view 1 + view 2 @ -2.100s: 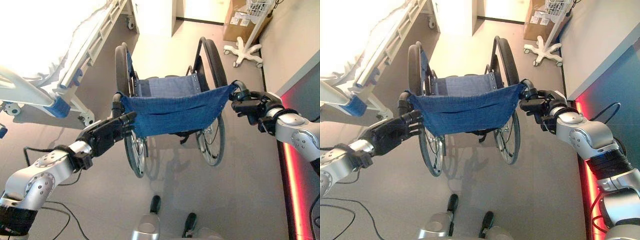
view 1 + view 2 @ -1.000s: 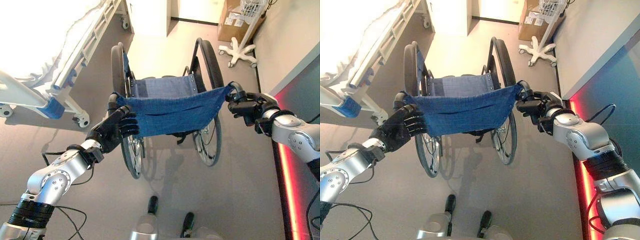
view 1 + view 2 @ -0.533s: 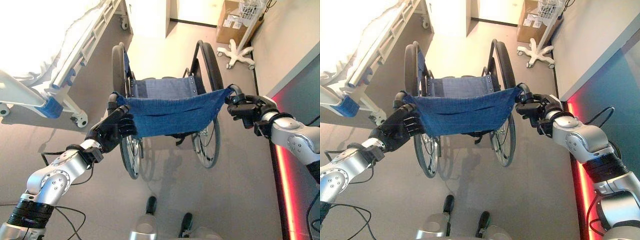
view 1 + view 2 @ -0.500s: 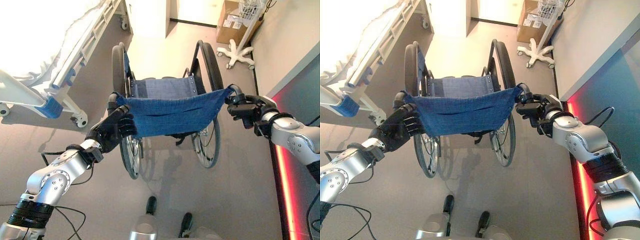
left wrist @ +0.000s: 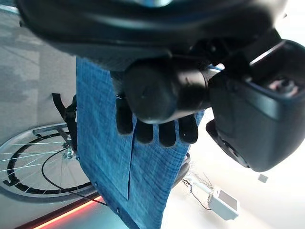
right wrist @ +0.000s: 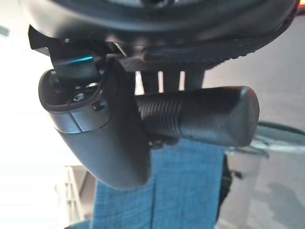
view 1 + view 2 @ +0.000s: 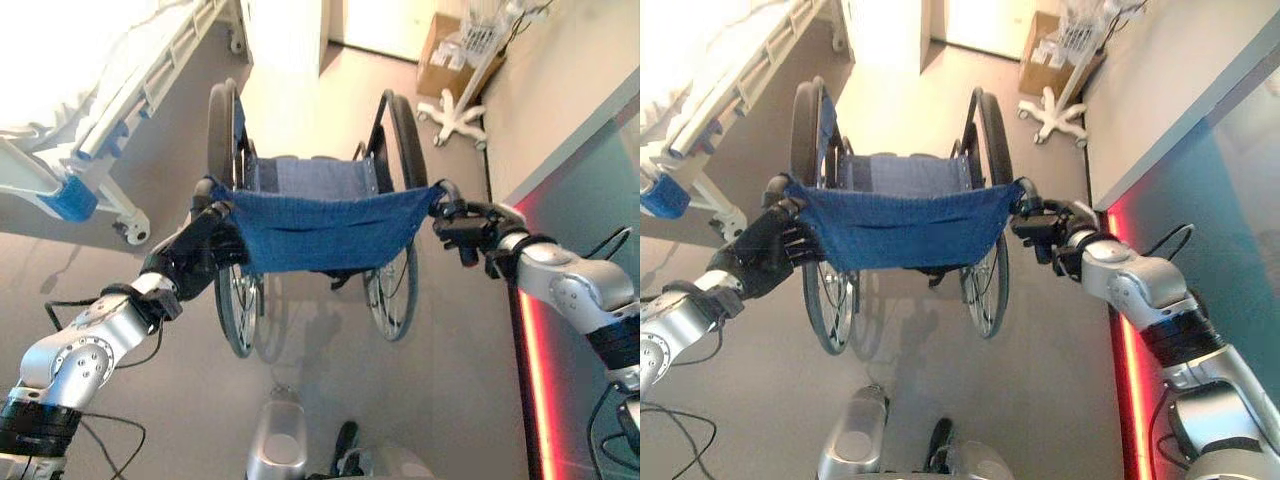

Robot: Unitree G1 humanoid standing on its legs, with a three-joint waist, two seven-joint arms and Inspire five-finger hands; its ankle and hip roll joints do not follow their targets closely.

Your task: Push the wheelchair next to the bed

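Blown-out glare over the bed (image 7: 60, 70), soft motion blur, red glow along the wall base (image 7: 530, 350).

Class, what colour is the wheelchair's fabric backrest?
Blue, denim-like backrest; clearest in the left eye view.

A cardboard box (image 7: 447, 62) is set on the floor against the far wall, and a white wheeled stand (image 7: 459, 113) (carrying a wire basket (image 7: 1084, 32) higher up) is placed just beside it.
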